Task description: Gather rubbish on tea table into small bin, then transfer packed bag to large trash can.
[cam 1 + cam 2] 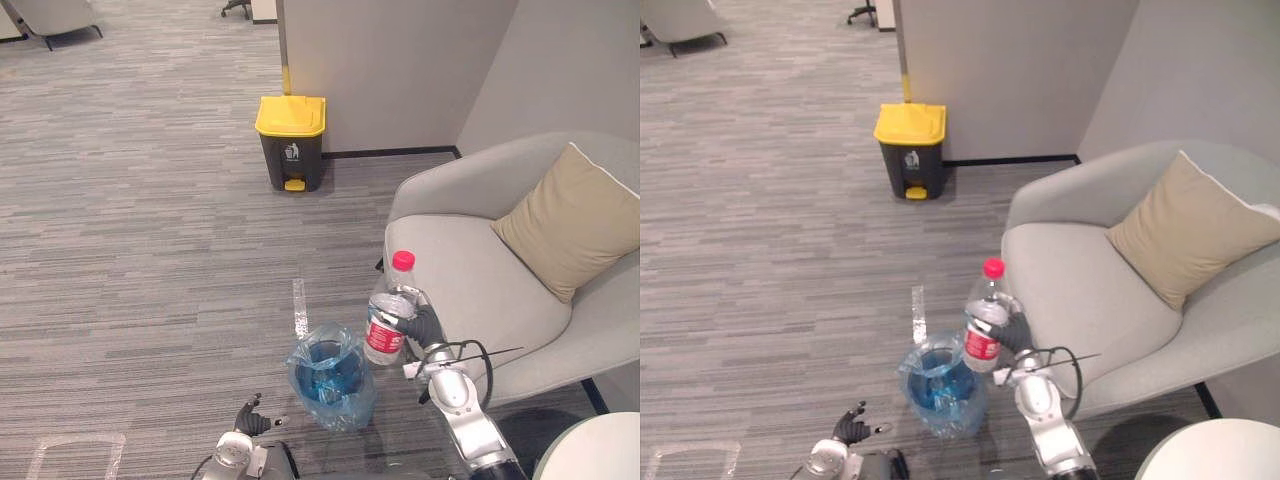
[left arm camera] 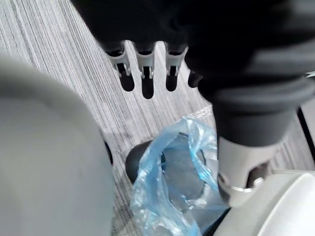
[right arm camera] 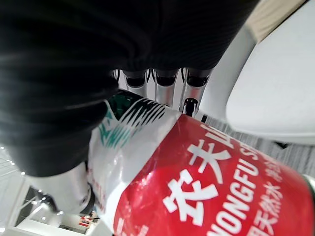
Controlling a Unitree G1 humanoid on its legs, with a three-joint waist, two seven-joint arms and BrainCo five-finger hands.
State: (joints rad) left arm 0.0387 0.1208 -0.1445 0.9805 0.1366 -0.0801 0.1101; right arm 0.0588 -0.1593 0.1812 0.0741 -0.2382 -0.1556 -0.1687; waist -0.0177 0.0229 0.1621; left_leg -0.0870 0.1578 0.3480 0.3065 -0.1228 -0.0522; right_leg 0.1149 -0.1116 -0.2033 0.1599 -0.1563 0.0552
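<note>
A clear plastic bottle (image 1: 388,325) with a red cap and red label is held upright by my right hand (image 1: 422,325), whose fingers (image 3: 165,81) curl round the label (image 3: 206,187). The bottle hangs just right of and above the small bin (image 1: 330,375), which is lined with a blue plastic bag (image 2: 167,196). My left hand (image 1: 253,418) is low at the front left of the bin, fingers (image 2: 146,73) relaxed and holding nothing. The large dark trash can (image 1: 291,140) with a yellow lid stands by the wall farther off.
A grey armchair (image 1: 470,280) with a beige cushion (image 1: 570,220) stands right behind the bottle. A white round table edge (image 1: 600,450) shows at the lower right. A pale tape strip (image 1: 300,305) lies on the carpet between the bin and the trash can.
</note>
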